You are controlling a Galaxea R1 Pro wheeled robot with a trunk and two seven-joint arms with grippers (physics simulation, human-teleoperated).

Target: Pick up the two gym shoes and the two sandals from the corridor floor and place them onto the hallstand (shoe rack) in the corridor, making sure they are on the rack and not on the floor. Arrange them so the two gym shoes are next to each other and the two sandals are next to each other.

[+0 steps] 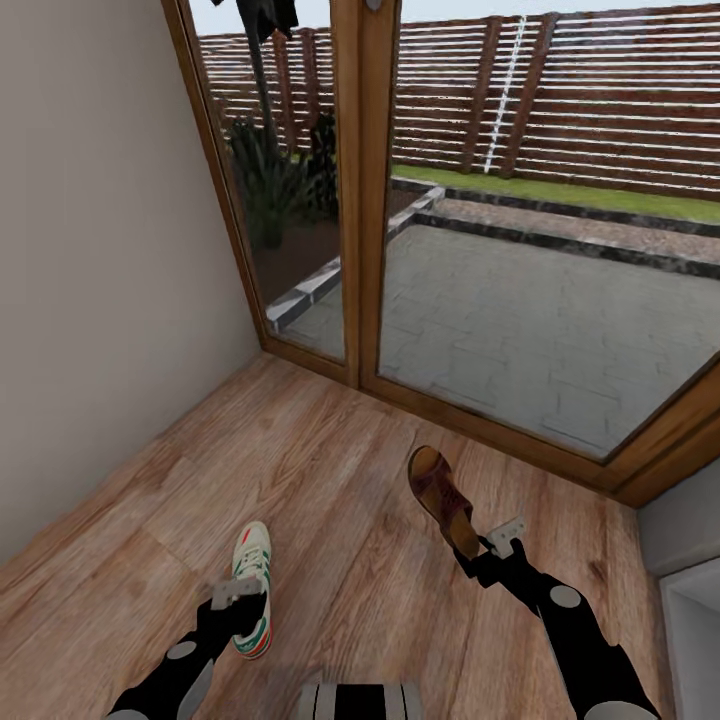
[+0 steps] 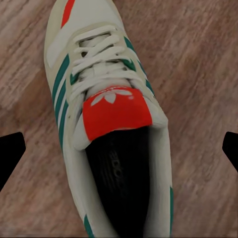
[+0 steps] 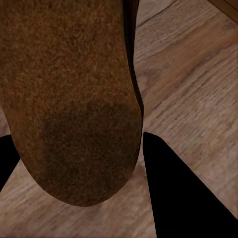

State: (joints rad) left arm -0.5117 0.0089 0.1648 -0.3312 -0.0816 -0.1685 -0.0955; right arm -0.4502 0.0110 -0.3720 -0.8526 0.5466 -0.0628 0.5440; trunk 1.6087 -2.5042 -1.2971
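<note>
Beige wall (image 1: 90,250), wood-framed glass doors (image 1: 360,200), patio (image 1: 540,310), slatted fence (image 1: 560,90).

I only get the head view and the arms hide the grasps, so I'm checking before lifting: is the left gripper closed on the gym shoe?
Observer: No. In the left wrist view the left gripper is open, fingers wide either side of the gym shoe.
Operator: And the right?
Observer: The right gripper straddles the sandal's heel end, one finger touching its edge.
Operator: Sandal lifted?
Observer: Can't tell; the floor shows beside it.

A white gym shoe (image 2: 111,134) with teal stripes lies on the wood floor (image 2: 198,64) between two spread black fingers (image 2: 10,156).
</note>
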